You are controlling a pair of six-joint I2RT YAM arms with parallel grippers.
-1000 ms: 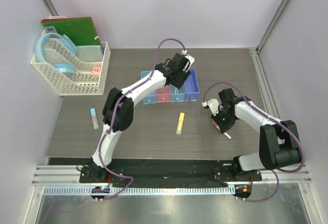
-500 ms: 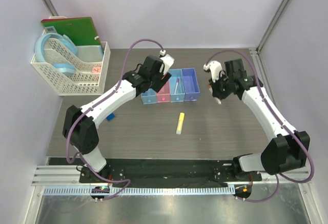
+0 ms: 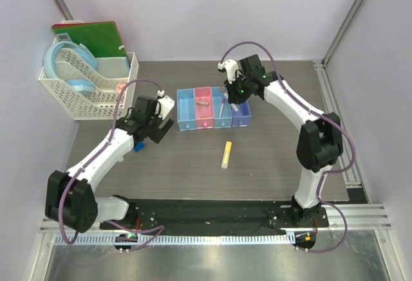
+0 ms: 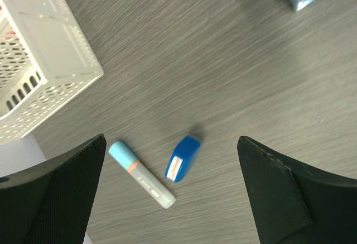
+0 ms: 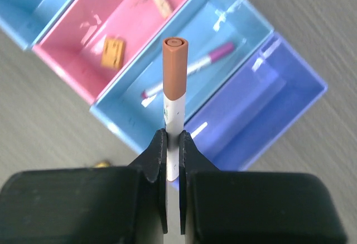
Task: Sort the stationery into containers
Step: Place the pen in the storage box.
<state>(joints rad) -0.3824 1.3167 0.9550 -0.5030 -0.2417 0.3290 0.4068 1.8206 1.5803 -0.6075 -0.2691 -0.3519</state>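
Note:
The four joined bins (image 3: 212,108) stand mid-table in a row: blue, pink, light blue, purple. My right gripper (image 3: 235,96) is shut on a thin white pen with a dark-red end (image 5: 176,82) and holds it above the light blue bin (image 5: 234,23). That bin holds a white pen with a pink end (image 5: 207,63). The pink bin (image 5: 89,60) holds two tan erasers (image 5: 114,52). My left gripper (image 4: 172,143) is open above a small blue cube (image 4: 182,158) and a grey marker with a light blue cap (image 4: 141,175). A yellow marker (image 3: 226,154) lies in front of the bins.
A white lattice basket (image 3: 90,91) with pale blue rings and a green book stands at the back left; its corner shows in the left wrist view (image 4: 44,76). The purple bin (image 5: 262,101) and blue bin (image 5: 33,4) look empty.
My left arm swung from over the bins back to the left, above the blue cube. My right arm carried the dark-red-ended pen from the right side of the table to over the bins.

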